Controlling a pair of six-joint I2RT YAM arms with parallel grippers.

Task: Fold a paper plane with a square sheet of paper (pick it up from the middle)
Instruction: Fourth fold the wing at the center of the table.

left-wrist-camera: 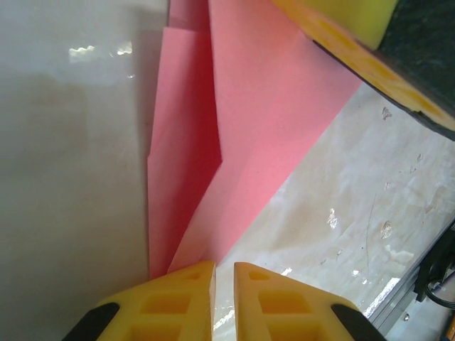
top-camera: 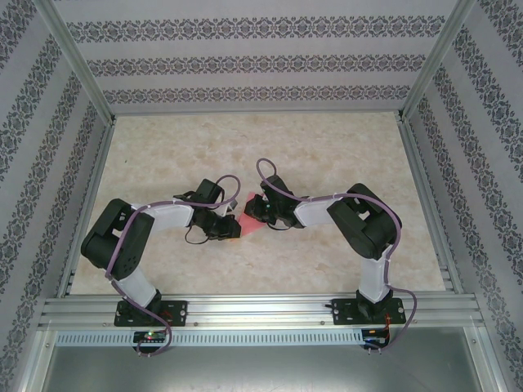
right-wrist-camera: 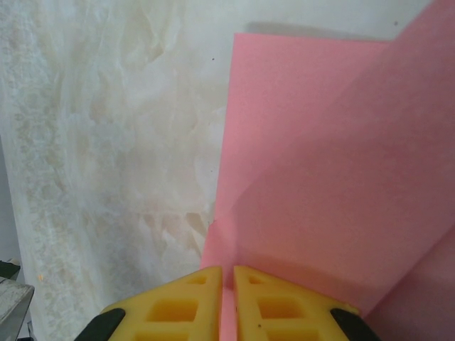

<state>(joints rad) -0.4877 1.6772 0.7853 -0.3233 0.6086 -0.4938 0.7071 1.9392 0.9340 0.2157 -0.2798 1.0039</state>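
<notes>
You are handling a square sheet of paper (top-camera: 249, 222) (left-wrist-camera: 270, 128) (right-wrist-camera: 320, 177) that is pink, thin and already partly folded. It lies at the middle of the counter (top-camera: 327, 147) between the two arms, with one flap lifted off the surface and flat layers under it. Expect it to weigh next to nothing and to be limp. It will likely sag or swing wherever it is unsupported, slide easily on the glossy counter, and keep any crease or dent you give it. Take it at edges and corners with a light pinch, close to the fold line you want. The right end effector (top-camera: 260, 211) (right-wrist-camera: 227, 277) has its fingers nearly closed over the paper, with pink showing in the slit between them and the lifted flap rising away to the right. The left end effector (top-camera: 231, 227) (left-wrist-camera: 224, 273) is nearly closed at the sheet's narrow end. The paper meets its left finger, but you cannot tell whether it is caught.
</notes>
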